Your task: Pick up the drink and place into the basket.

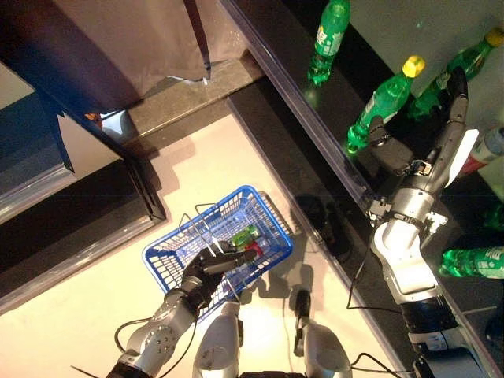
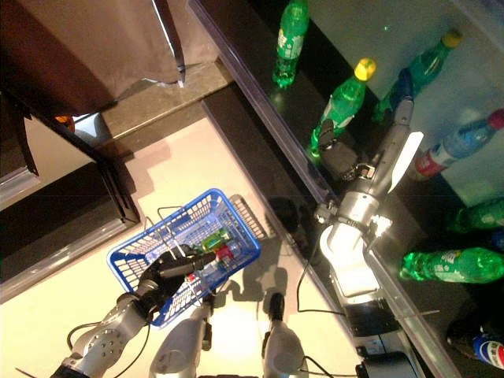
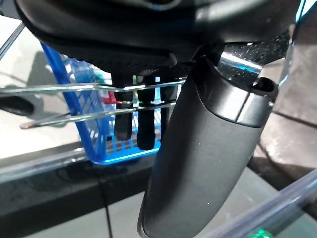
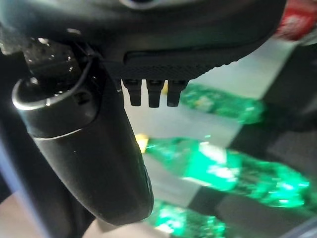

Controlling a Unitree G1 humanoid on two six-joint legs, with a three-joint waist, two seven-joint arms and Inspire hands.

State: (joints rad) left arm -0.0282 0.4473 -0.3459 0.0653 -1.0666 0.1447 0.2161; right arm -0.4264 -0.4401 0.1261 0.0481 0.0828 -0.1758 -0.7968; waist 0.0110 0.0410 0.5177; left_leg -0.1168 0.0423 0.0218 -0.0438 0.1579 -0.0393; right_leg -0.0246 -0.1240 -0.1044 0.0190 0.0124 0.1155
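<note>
Green drink bottles stand on the dark shelf at the right. One with a yellow cap is nearest my right hand. That hand is open, with straight fingers reaching between this bottle and a second yellow-capped one; its thumb lies by the first bottle's lower part. In the right wrist view the thumb and fingertips are spread before green bottles. My left hand is shut on the wire handles of the blue basket, which holds green and red drinks.
A yellow-capped bottle stands further back on the shelf. A red-labelled bottle and a lying green bottle are to the right of my arm. The shelf's metal edge runs diagonally. A dark step is at the left.
</note>
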